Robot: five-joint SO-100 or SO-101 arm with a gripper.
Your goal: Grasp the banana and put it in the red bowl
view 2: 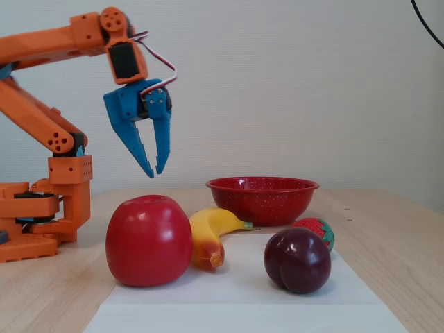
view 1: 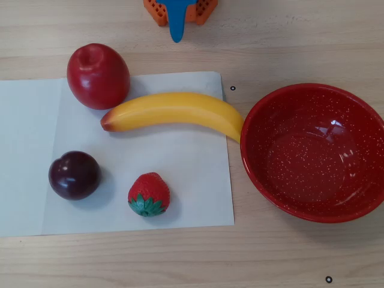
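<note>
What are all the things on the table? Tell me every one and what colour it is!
banana: one, yellow with a reddish tip, lying across the paper, its right end close to the bowl in the overhead view
red bowl: one, red with white speckles, empty, right of the paper
apple: one, red, at the paper's top edge
plum: one, dark purple, on the paper
strawberry: one, red with green leaves, on the paper
paper: one sheet, white, on the wooden table
arm: one, orange, at the left in the fixed view
claw: one, blue, slightly open, raised above the table, holding nothing
</note>
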